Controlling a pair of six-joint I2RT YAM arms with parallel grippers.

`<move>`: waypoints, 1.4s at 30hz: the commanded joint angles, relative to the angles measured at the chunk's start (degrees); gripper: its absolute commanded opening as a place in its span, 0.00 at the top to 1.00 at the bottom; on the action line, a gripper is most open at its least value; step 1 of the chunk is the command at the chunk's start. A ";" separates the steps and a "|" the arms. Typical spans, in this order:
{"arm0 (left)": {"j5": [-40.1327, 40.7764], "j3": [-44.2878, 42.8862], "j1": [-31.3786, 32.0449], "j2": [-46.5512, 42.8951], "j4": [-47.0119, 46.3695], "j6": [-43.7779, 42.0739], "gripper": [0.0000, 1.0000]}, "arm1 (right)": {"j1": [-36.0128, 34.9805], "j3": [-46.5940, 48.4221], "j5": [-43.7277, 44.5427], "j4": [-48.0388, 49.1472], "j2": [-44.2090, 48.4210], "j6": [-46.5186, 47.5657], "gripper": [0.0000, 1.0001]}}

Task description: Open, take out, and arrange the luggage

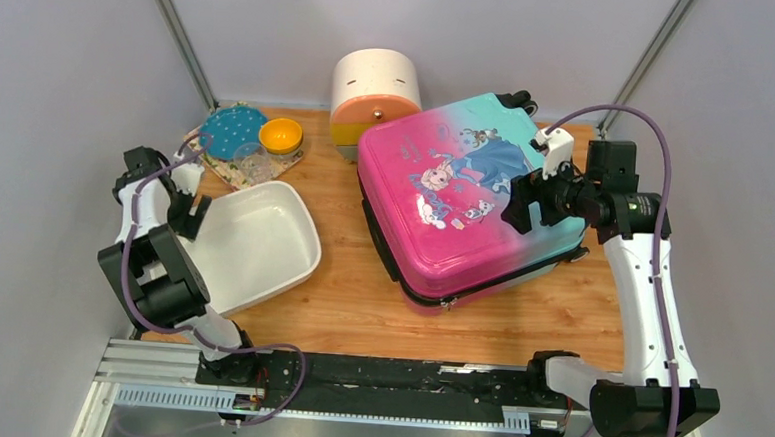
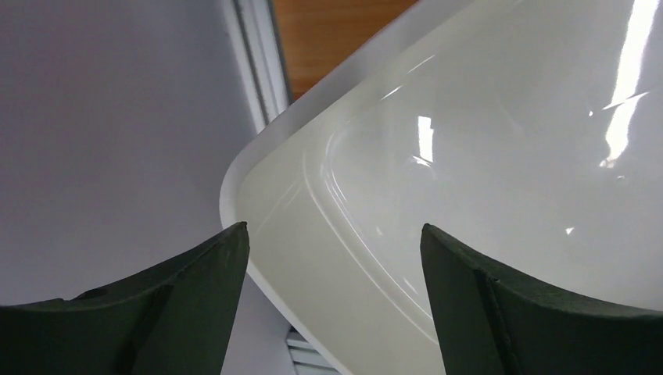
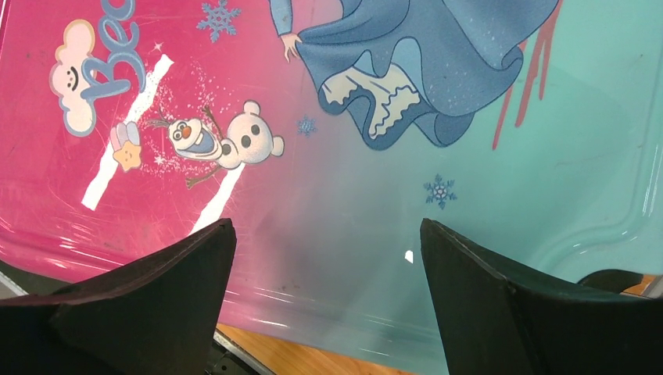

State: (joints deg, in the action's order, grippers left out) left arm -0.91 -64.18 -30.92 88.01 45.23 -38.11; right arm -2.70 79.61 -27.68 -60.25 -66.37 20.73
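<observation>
Right wrist view: "Be" lettering (image 3: 105, 66) on luggage (image 3: 352, 195) beneath wide-apart right gripper (image 3: 328, 234); left gripper (image 2: 335, 234) apart.

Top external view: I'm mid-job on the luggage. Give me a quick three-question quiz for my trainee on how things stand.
1. True or false: the pink-to-teal hard-shell princess suitcase lies closed on the wooden table.
2. Which thing is the left claw positioned at?
A) round cream drawer cabinet
B) white plastic basin
C) small orange bowl
3. Fill in: the right claw, over the suitcase's printed shell, is ____ (open or shut).

Key: 1 true; 2 B; 3 open.
</observation>
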 commanded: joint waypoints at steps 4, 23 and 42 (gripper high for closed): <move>-2.66 -11.91 0.68 2.96 -0.60 -4.79 0.11 | 0.33 3.44 0.88 -2.33 0.54 1.77 0.08; -29.17 11.79 50.48 -29.92 -15.32 37.30 0.24 | 1.98 8.18 -2.63 -6.81 1.78 3.79 0.08; -19.49 -10.25 59.22 8.13 -37.23 52.87 0.30 | 15.27 4.86 -13.45 -18.32 0.27 21.79 0.11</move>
State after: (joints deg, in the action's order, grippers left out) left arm -21.93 -67.85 27.44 92.75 20.73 8.95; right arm 12.58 86.13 -37.41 -73.65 -71.55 32.51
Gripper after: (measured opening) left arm 0.701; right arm 0.902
